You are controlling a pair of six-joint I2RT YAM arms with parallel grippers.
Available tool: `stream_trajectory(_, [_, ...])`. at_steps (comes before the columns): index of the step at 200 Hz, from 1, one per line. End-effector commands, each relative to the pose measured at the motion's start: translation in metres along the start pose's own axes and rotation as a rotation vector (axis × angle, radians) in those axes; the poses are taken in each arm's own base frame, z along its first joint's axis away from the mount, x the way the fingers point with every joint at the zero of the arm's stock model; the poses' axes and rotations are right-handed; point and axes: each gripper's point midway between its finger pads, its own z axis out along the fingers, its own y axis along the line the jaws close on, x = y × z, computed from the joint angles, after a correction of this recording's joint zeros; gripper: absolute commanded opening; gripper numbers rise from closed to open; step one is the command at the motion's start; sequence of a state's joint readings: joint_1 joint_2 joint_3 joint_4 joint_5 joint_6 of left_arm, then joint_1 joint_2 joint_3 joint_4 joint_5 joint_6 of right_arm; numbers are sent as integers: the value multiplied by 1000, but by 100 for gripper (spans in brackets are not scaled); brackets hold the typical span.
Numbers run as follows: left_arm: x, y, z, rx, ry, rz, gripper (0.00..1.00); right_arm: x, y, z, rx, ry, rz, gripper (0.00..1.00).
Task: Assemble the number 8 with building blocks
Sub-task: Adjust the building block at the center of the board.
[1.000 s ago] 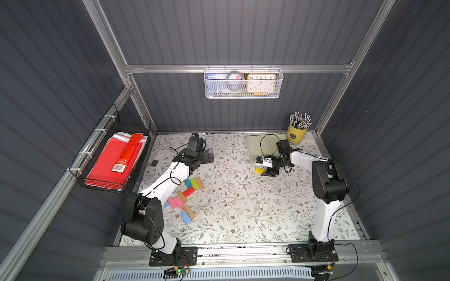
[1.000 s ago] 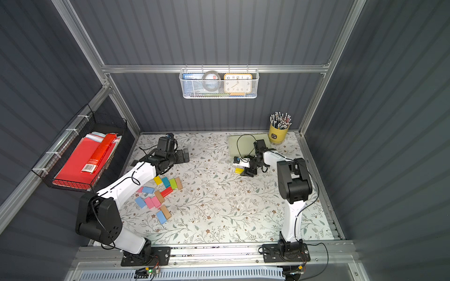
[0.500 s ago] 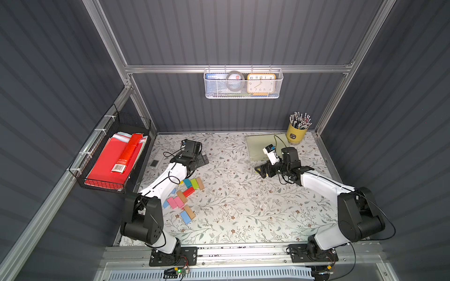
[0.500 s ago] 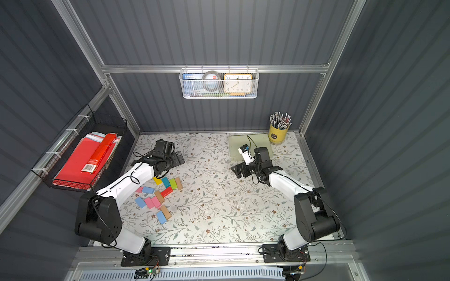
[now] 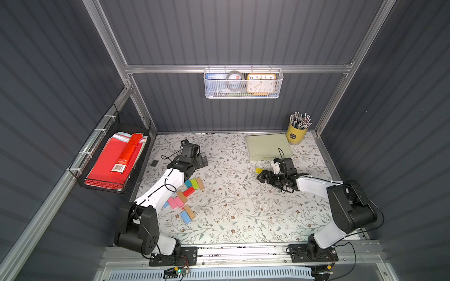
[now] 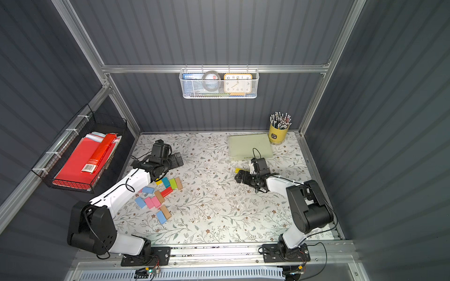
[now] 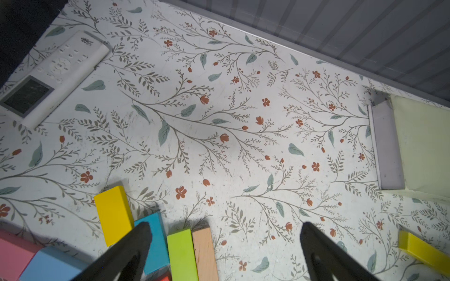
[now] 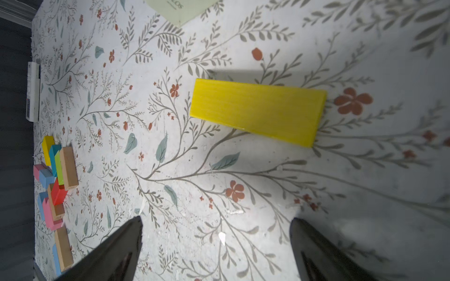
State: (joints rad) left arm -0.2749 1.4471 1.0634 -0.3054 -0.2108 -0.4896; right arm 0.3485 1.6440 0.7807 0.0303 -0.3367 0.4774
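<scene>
Blocks sit heaped well apart from the pad, by the left pincer. One yellow block lies alone near the pad, before the right pincer, seemingly starting the 8. Both pincers gape empty.

I see dark grey ribbed walls all round, held by silver bars. My table is covered in leaves and red flowers. A white basket with a clock hangs at 12 o'clock. A black basket of red folders hangs at 9. A pencil cup stands at 1.
</scene>
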Motion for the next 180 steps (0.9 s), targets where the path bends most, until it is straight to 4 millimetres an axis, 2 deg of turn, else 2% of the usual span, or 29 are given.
stream_trajectory(1, [-4,0,-7,16,-24,17,99,-13,3,6,-8,-21,39,99])
stream_trajectory(69, [-2,0,-6,23,-17,18,99,-28,-11,19,61,-48,25,99])
stream_trajectory(180, [2,1,-3,15,-5,21,100,-39,-14,27,66,-53,-10,99])
